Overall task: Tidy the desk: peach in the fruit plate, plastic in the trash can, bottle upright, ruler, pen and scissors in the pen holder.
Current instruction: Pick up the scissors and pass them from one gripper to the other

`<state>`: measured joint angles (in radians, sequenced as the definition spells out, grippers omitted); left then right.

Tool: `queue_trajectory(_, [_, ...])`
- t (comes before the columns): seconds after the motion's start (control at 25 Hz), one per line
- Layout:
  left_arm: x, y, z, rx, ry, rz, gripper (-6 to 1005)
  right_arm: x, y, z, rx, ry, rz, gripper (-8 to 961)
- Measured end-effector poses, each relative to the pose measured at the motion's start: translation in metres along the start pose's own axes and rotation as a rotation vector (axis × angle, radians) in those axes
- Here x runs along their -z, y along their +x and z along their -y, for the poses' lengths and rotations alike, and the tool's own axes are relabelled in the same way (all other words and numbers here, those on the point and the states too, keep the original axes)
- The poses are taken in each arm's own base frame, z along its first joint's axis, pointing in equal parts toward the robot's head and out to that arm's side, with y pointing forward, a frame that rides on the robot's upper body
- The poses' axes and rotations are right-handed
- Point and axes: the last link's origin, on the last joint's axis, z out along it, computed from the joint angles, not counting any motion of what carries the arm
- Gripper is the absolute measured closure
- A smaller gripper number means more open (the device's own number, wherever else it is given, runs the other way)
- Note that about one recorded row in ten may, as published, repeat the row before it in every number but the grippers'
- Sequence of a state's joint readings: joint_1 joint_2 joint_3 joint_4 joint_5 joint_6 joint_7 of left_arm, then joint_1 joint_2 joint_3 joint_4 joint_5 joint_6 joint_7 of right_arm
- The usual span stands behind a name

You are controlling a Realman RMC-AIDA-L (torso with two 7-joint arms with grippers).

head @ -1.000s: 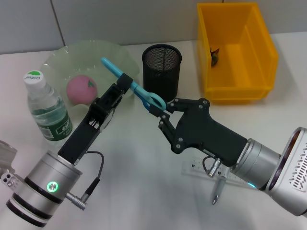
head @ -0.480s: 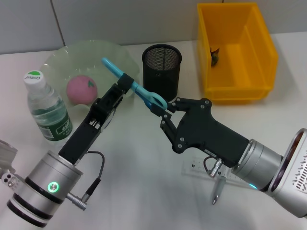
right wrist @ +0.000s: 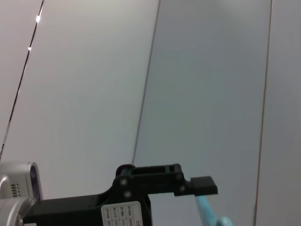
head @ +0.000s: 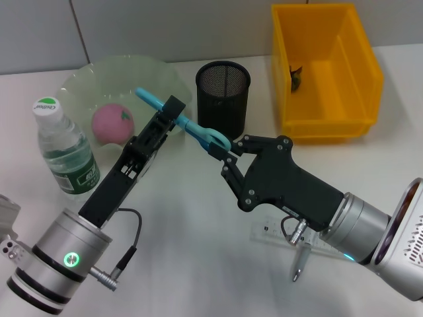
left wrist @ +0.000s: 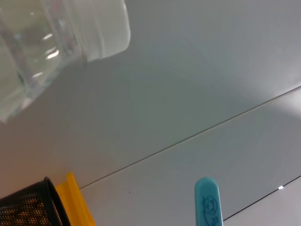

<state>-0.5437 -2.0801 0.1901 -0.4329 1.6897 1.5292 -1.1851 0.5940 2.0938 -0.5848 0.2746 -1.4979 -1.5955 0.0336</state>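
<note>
Nearest us, a pen (head: 299, 263) and a clear ruler (head: 291, 236) lie on the desk (head: 192, 257), partly under the right arm. Above them the right gripper (head: 221, 156) has its fingers closed on the ringed handle end of the blue scissors (head: 187, 124), held up in the air. The left gripper (head: 170, 113) is opening around the same scissors farther along the blade, so only the right has a grip. On the left, the bottle (head: 61, 146) stands upright. Behind it the peach (head: 112, 123) sits in the green plate (head: 155, 72). The black mesh holder (head: 223, 96) stands just behind the scissors, the yellow bin (head: 326, 71) far right with something small and dark inside.
</note>
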Motion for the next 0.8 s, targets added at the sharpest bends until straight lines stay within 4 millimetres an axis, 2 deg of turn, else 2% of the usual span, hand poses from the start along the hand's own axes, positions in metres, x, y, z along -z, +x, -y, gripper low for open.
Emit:
queue_trajectory(0.36, [-0.0004, -0.0002, -0.0043, -0.028, -0.032, 0.004, 343, 0.0021, -0.001, 0.0013, 0.0, 0.016, 0.009, 870])
queue_trajectory(0.56, [-0.0003, -0.0003, -0.0041, -0.028, -0.031, 0.004, 161, 0.0026, -0.0009, 0.0014, -0.001, 0.019, 0.009, 871])
queue_trajectory(0.8, [-0.0033, 0.0004, -0.007, -0.108, -0.069, 0.041, 161, 0.0043, -0.0044, 0.0021, -0.027, 0.026, 0.034, 871])
